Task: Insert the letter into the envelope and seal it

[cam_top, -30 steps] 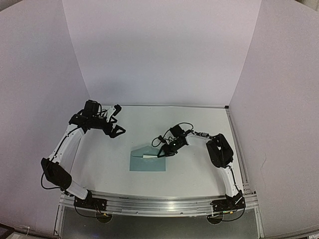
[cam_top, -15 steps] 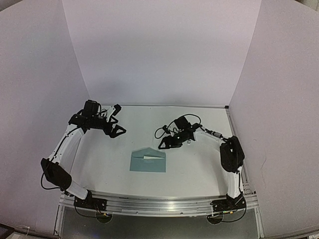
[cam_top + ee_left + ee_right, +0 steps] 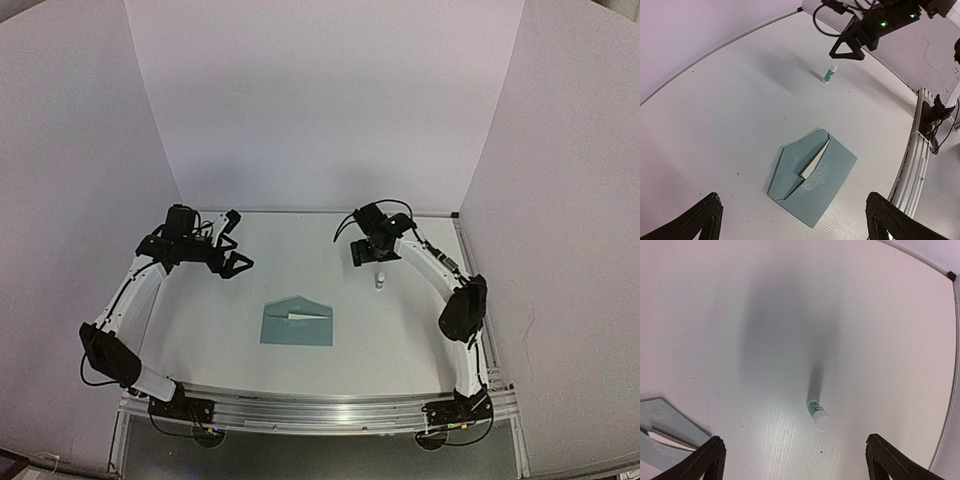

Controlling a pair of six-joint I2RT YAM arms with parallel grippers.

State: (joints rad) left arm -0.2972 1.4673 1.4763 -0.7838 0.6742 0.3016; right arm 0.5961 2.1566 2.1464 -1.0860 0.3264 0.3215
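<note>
The teal envelope (image 3: pixel 297 324) lies flat mid-table, its flap open, pointing to the back. A pale sliver of the letter (image 3: pixel 818 159) shows in the gap between flap and body. My left gripper (image 3: pixel 236 241) hovers open at the back left, away from the envelope; in its own view, my left gripper (image 3: pixel 793 202) holds nothing. My right gripper (image 3: pixel 368 252) hangs open at the back right, above a small white glue stick (image 3: pixel 380 281). Nothing is between its fingers (image 3: pixel 710 455). The envelope's corner (image 3: pixel 662 422) shows at lower left.
The glue stick (image 3: pixel 818 415) stands upright on the white table, to the right of and beyond the envelope. White walls enclose the table on three sides. A metal rail (image 3: pixel 320 408) runs along the near edge by the arm bases.
My right gripper left the envelope, swung back and to the right, and opened. The glue stick now stands alone on the table below it. The left arm has barely moved.
</note>
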